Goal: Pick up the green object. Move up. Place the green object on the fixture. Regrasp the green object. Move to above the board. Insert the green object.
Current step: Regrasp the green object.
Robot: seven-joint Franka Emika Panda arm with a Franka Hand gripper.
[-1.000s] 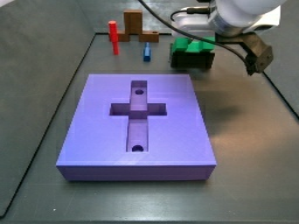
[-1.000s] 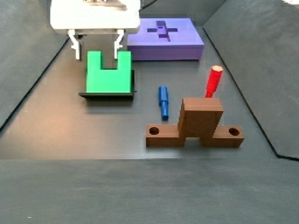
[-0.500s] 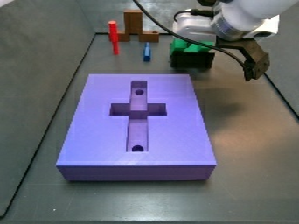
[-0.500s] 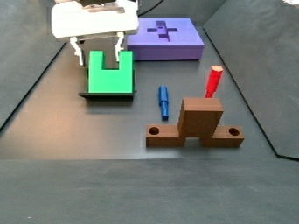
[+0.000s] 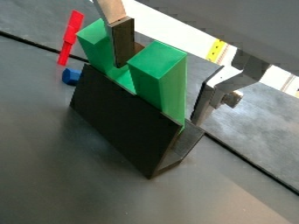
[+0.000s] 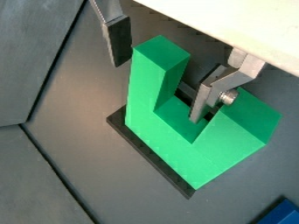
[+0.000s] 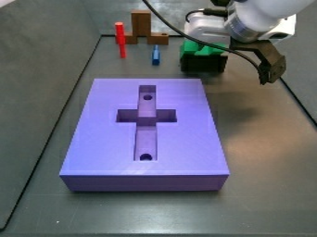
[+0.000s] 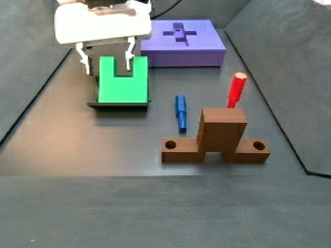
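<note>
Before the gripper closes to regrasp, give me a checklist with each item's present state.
1. Bright green notched plastic block seated in the dark low-walled fixture: ok.
2. Gripper over the block, open: ok.
3. Flat silver fingers astride one green prong, apart from it: ok.
4. Large purple slab with cross-shaped recess, recess unobstructed: ok.
5. Thin red post and small blue peg away from the gripper: ok.
6. Fingers centred on the prong: cannot tell.

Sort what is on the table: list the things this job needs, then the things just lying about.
Needed:
green object, sitting in the fixture
board
gripper, open, fingers either side of one prong

Lying about:
red post
blue peg
brown block
</note>
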